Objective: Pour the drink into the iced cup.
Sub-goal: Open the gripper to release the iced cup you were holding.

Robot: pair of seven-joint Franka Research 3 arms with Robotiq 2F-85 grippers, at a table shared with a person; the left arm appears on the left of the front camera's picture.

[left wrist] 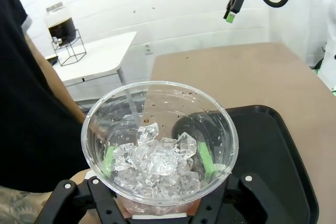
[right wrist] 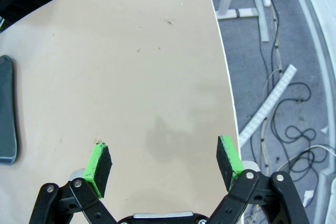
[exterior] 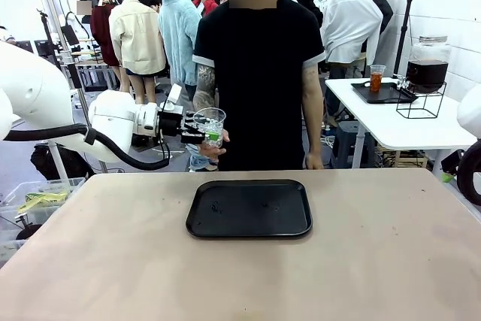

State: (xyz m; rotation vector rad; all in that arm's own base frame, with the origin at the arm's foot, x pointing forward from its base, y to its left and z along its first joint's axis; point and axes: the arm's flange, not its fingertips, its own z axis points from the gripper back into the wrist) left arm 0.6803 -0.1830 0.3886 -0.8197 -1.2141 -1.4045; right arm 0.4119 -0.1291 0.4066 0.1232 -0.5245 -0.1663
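Left gripper (exterior: 204,131) is pressed onto the iced cup (exterior: 210,124), one green pad on each side of its clear wall. It holds the cup upright in the air, beyond the far left corner of the black tray (exterior: 249,225). The person's hand (exterior: 203,152) sits just under the cup; whether it touches the base cannot be told. The right gripper (right wrist: 165,161) hangs with its jaws spread wide and nothing between them, over bare table to the right of the tray.

Pouring does not seem to have begun. The cup looks to hold ice alone, and no vessel of the drink is near the tray. One drink (exterior: 427,73) in sight is the dark liquid in a jar (exterior: 429,44) on a side table (exterior: 421,129), far behind the tray to its right. A small cup (exterior: 376,79) of reddish liquid stands beside the jar. The step in hand appears to be receiving or presenting the iced cup. The next move likely calls for keeping the cup level and steady, or setting it on the tray, until a drink vessel comes within reach of the free gripper.

The left wrist view looks down into the cup, showing the heaped ice and the pads through the plastic, which the front view cannot resolve. Both views show the hand beneath the cup. The right wrist view confirms the empty jaws and shows the tray's edge.
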